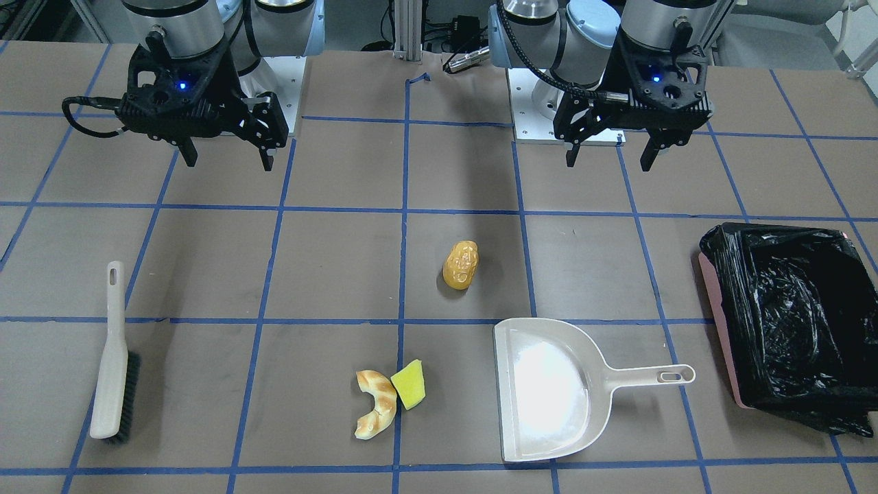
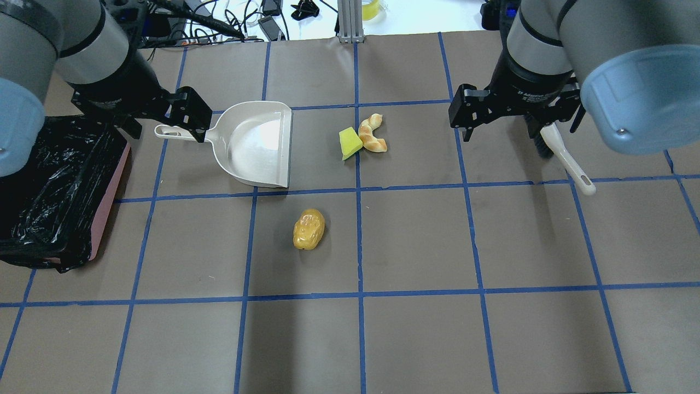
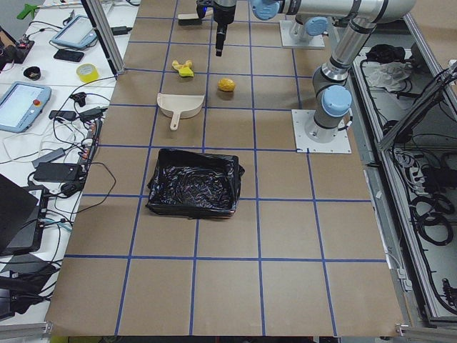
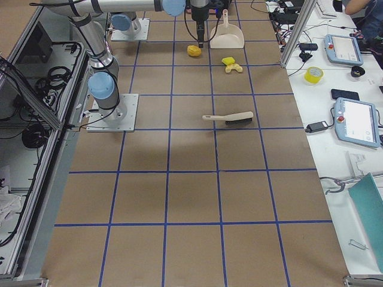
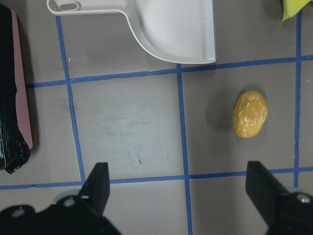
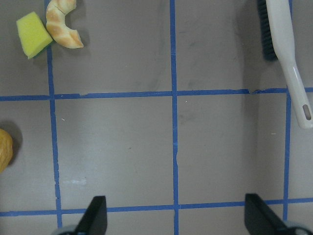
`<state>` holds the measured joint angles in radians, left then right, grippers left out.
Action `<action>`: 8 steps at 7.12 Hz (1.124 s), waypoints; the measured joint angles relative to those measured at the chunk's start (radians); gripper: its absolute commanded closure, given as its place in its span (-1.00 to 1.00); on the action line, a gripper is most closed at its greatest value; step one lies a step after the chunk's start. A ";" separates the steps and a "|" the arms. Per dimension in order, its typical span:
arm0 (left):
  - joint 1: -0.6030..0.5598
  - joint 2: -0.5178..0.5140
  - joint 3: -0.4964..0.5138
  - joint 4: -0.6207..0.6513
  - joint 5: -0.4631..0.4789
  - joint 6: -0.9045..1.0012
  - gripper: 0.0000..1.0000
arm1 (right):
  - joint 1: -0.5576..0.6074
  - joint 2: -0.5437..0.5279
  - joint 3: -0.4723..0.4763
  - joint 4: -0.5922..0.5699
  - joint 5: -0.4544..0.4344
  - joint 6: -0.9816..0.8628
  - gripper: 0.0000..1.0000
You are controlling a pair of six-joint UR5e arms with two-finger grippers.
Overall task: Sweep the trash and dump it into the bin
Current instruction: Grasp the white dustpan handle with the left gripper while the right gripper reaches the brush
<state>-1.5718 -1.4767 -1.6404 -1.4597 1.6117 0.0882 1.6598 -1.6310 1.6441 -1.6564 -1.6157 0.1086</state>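
Nothing done yet, by my reading. Left gripper (image 1: 609, 161) hangs wide and empty over the surface (image 1: 329, 261); right gripper (image 1: 228, 161) is the same. Brush (image 1: 113, 357) and dustpan (image 1: 549, 391) lie ungrasped. Trash sits loose: potato (image 1: 460, 265) mid-surface, bread crescent (image 1: 376, 403) touching sponge wedge (image 1: 410, 385), near the dustpan's mouth. Bin (image 1: 727, 288) stands beyond the dustpan's handle. Grasping, sweeping and dumping all remain.

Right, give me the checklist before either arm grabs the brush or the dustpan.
Left jaws open, empty: ok.
Right jaws open, empty: ok.
Brush lying free on the table: ok.
Dustpan empty, handle toward the bin: ok.
Bin open, bag in place: ok.
Potato, bread and sponge unswept on the table: ok.
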 measured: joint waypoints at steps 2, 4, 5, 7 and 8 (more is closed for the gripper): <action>0.003 0.002 -0.004 0.020 -0.072 -0.044 -1.00 | -0.002 0.000 0.003 -0.007 0.002 0.001 -1.00; 0.009 -0.003 -0.025 0.023 -0.097 -0.021 -0.97 | -0.048 0.002 0.004 -0.016 0.004 -0.053 -1.00; 0.019 -0.017 -0.033 0.044 -0.091 0.059 -0.96 | -0.113 0.005 0.005 -0.017 0.006 -0.160 -1.00; 0.039 -0.067 -0.042 0.108 -0.058 0.246 -0.96 | -0.293 0.027 0.009 -0.020 0.012 -0.413 -1.00; 0.054 -0.099 -0.045 0.146 -0.052 0.354 -0.96 | -0.365 0.060 0.012 -0.044 0.012 -0.521 -1.00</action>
<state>-1.5173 -1.5760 -1.6853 -1.3141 1.5593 0.4418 1.2947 -1.5711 1.6556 -1.7006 -1.6040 -0.4124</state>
